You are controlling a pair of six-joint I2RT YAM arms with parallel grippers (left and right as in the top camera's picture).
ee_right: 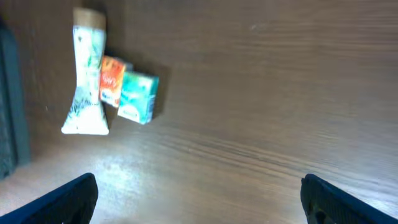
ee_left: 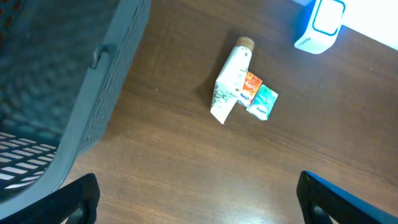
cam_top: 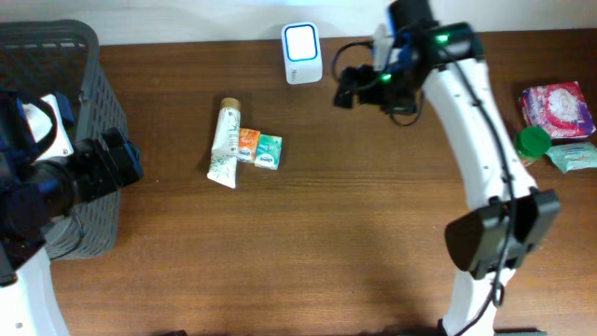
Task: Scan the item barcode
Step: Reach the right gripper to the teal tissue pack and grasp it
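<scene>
Since nothing was grabbed yet, left gripper [cam_top: 117,163] and right gripper [cam_top: 350,86] hung wide open. The tube [cam_top: 225,142] lay between them, probably reachable.

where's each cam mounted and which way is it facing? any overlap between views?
Overhead: fixed above, looking straight down on the brown wooden table; left arm by the grey plastic basket, white right arm near the white scanner.
Left wrist: beside the basket, angled down at the white tube, small orange box and small teal box; left arm's dark fingers at bottom corners, wide apart.
Right wrist: angled down at the same cluster; right arm's dark fingers at bottom corners.
Shared: all three see tube and boxes.
</scene>
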